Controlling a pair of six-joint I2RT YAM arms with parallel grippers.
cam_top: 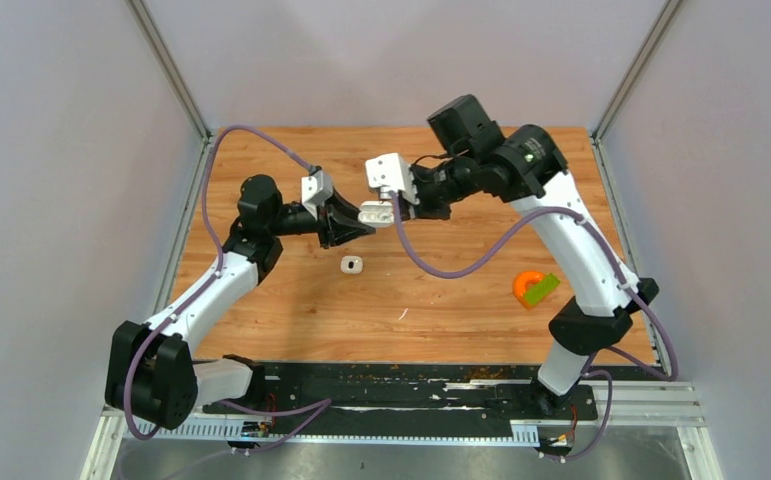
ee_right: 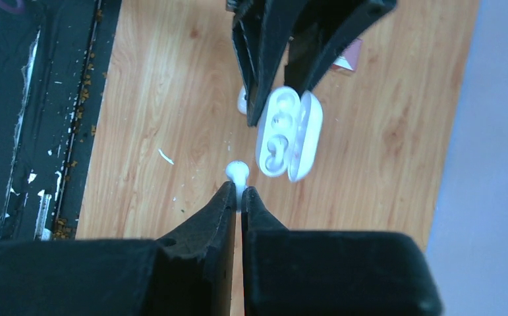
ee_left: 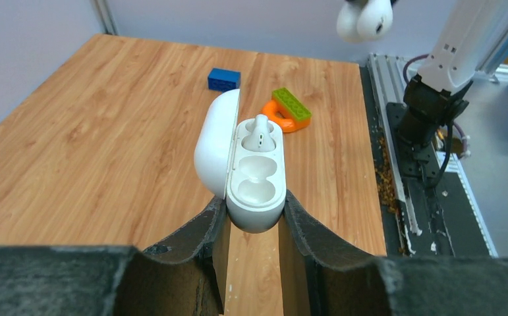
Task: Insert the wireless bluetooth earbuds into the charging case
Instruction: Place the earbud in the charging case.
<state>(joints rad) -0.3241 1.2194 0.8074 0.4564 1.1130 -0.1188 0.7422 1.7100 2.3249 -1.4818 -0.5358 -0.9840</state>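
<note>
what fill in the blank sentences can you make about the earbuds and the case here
1. The left tool grips the charging case, whose lid is ____.
2. The case already holds ____ seated earbud.
3. The right tool pinches a second earbud by its ____.
4. The green brick rests on a piece coloured ____.
Missing words: open; one; stem; orange.

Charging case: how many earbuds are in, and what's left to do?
Done: one earbud sits in the far slot of the open charging case, gripped by the left hand. In hand: the right hand pinches a second earbud near the case. Left: seat it in the empty near slot.
</note>
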